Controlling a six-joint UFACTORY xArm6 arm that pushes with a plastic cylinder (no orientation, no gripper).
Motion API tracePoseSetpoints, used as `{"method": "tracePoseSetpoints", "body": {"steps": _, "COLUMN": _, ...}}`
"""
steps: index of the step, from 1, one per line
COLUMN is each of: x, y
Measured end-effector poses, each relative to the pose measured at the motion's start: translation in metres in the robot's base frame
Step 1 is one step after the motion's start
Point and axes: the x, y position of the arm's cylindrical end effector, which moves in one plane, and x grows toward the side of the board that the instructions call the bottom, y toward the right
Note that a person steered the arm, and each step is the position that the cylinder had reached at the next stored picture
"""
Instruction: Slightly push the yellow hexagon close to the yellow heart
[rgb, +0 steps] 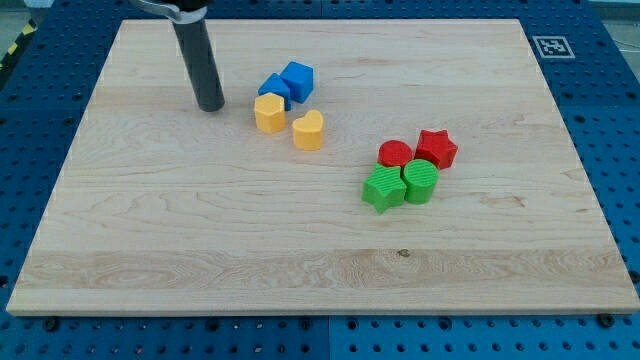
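Note:
The yellow hexagon (268, 113) lies on the wooden board (200, 230) left of centre, near the view's top. The yellow heart (309, 130) lies just to its right and slightly lower, with a small gap between them. My tip (211, 106) rests on the board to the left of the yellow hexagon, a short gap away. The dark rod rises from it toward the view's top.
A blue triangle-like block (272, 86) touches the hexagon's top, and a blue cube (297, 79) sits beside it. To the right lie a red cylinder (395, 154), a red star (436, 148), a green star (383, 188) and a green cylinder (421, 181).

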Motion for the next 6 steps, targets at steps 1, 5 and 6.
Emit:
{"method": "tracePoseSetpoints", "body": {"steps": 1, "x": 0.005, "y": 0.025}}
{"method": "tracePoseSetpoints", "body": {"steps": 5, "x": 0.04, "y": -0.002}}
{"method": "tracePoseSetpoints", "body": {"steps": 6, "x": 0.107, "y": 0.008}}
